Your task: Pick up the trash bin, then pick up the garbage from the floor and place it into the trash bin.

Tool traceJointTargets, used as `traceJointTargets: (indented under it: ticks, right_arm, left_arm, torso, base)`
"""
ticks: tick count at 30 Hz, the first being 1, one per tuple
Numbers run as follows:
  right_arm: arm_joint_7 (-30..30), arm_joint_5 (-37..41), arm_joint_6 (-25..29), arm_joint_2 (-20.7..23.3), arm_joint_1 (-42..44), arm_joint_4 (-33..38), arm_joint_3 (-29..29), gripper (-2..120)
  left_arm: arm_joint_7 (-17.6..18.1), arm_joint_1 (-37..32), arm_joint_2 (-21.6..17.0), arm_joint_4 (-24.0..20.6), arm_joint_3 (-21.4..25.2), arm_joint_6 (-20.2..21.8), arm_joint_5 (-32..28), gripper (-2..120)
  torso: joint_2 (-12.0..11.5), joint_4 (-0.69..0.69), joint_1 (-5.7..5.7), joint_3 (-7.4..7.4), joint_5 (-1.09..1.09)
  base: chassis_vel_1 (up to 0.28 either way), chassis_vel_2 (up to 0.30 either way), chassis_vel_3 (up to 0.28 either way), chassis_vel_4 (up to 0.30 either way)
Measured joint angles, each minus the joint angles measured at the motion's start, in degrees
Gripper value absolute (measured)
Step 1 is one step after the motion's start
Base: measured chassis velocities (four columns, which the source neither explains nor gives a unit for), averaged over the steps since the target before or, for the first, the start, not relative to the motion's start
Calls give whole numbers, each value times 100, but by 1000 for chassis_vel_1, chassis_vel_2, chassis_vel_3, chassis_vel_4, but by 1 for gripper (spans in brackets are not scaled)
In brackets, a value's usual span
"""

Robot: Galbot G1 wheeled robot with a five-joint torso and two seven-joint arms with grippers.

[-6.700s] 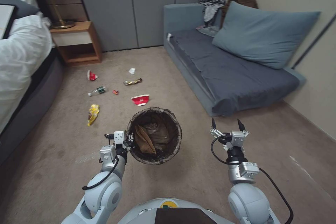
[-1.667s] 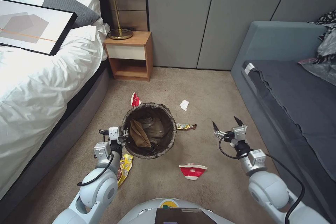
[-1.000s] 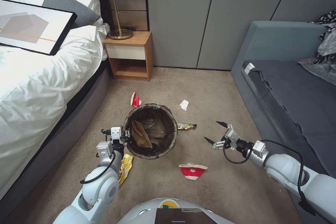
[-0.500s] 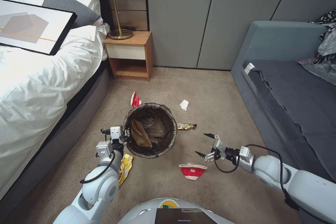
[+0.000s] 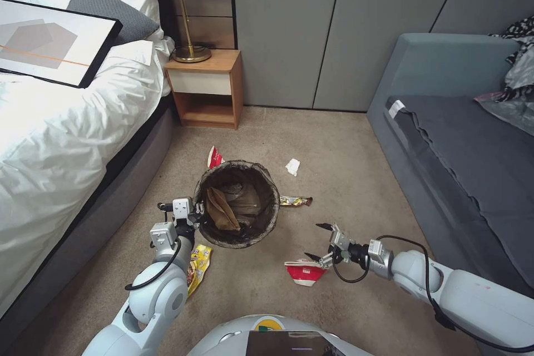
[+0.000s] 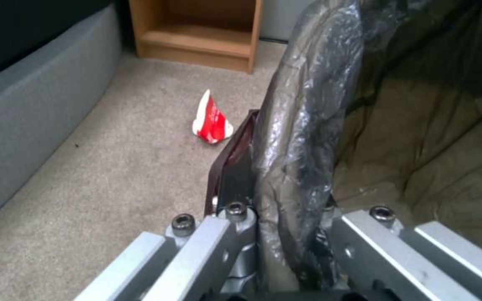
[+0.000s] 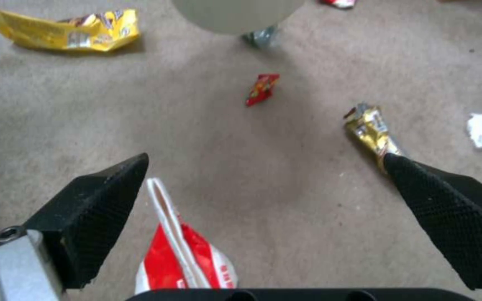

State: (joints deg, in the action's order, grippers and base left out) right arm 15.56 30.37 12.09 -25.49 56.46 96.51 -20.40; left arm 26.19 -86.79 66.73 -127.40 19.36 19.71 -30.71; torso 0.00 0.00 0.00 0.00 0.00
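The trash bin (image 5: 236, 206), white with a dark liner (image 6: 302, 125), hangs above the carpet with my left gripper (image 5: 193, 214) shut on its near rim. Tan paper lies inside it. My right gripper (image 5: 312, 241) is open, low over the floor. Its fingers (image 7: 96, 209) are still above the flattened red-and-white paper cup (image 5: 305, 272) (image 7: 180, 255). More garbage is scattered about: a yellow snack bag (image 5: 197, 267), a gold candy wrapper (image 5: 295, 200), a white tissue wad (image 5: 292, 167), a second red-and-white cup (image 5: 214, 157) (image 6: 212, 121) and a tiny red wrapper (image 7: 262, 88).
A bed (image 5: 61, 122) runs along the left and a grey sofa (image 5: 461, 144) along the right. A wooden nightstand (image 5: 206, 89) with a lamp stands against the far grey wall. Open carpet lies between them.
My right arm has dropped and reached left, bringing its open gripper down toward the flattened cup. The left gripper still holds the bin, which rose slightly. The view turned since the oldest frame.
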Motion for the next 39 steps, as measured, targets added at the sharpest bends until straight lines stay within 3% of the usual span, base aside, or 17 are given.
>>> traceJointTargets:
  ticks: [12,39]
  right_arm:
    - [19,-243,112,-578,-27,-730,-308,100]
    - [144,-506,264,-1367,-158,-1803,-579,100]
  left_arm:
    - [9,41,42,-4,21,2,-8,4]
    - [15,124,57,77,36,2,-50,4]
  torso:
    - [0,-1,0,0,-1]
    - [0,0,0,0,-1]
  base:
    - [0,0,0,0]
    - [0,0,0,0]
